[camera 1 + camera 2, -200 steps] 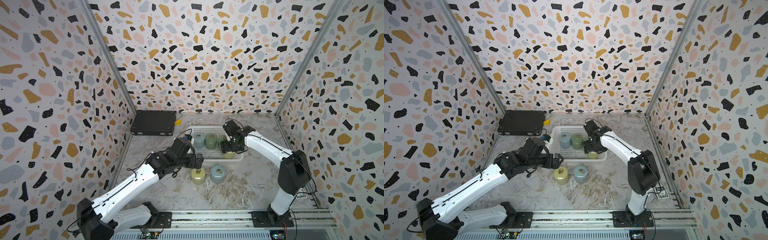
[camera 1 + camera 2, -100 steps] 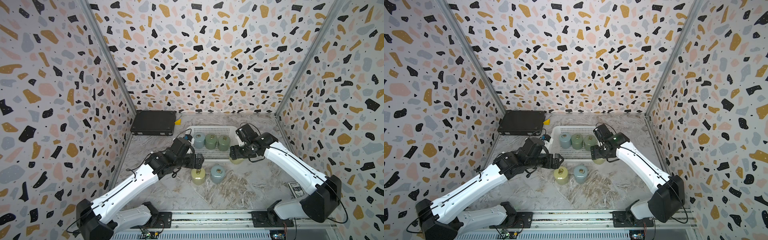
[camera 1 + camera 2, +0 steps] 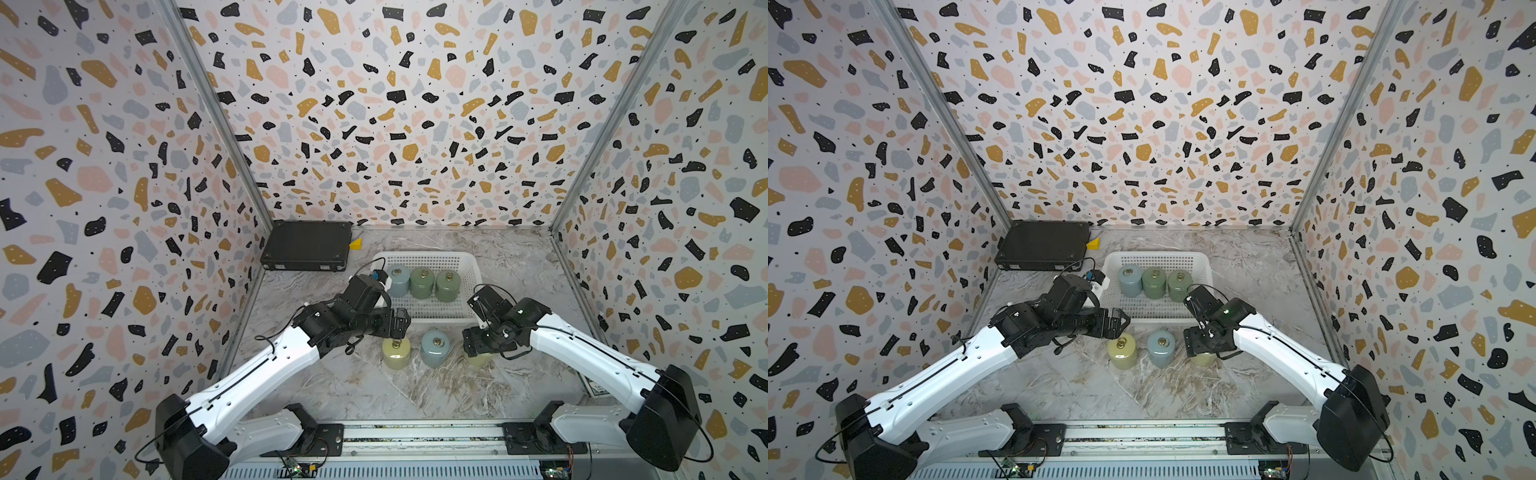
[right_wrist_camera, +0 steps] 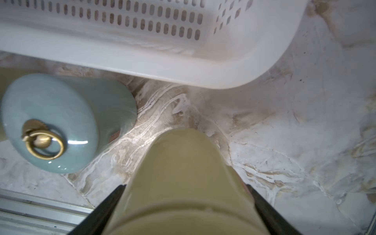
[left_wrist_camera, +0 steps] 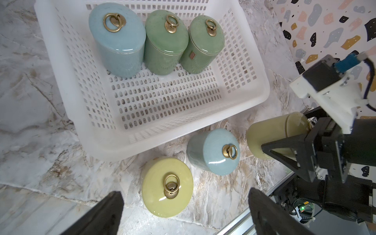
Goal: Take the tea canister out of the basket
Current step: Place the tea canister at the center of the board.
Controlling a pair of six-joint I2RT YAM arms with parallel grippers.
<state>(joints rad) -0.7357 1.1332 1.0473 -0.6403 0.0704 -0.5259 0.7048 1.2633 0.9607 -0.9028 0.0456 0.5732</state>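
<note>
The white basket (image 3: 436, 319) stands mid-table with a blue tea canister (image 3: 398, 279) and two green ones (image 3: 422, 282) along its back wall. My right gripper (image 3: 478, 343) is shut on a pale yellow tea canister (image 4: 183, 173), tilted and low over the marble just in front of the basket's (image 4: 162, 67) front right corner; whether it touches the table I cannot tell. A blue canister (image 3: 434, 348) and a yellow-green canister (image 3: 395, 353) stand on the table beside it. My left gripper (image 5: 184, 195) hangs open above the yellow-green canister (image 5: 166, 187), holding nothing.
A flat black case (image 3: 307, 251) lies at the back left with a small yellow wedge (image 3: 356, 244) beside it. Patterned walls close in three sides. The metal rail (image 3: 415, 436) with both arm bases runs along the front edge.
My right arm has carried the pale yellow canister out of the basket, over its front rim and down beside the blue canister. The left arm has stayed almost still.
</note>
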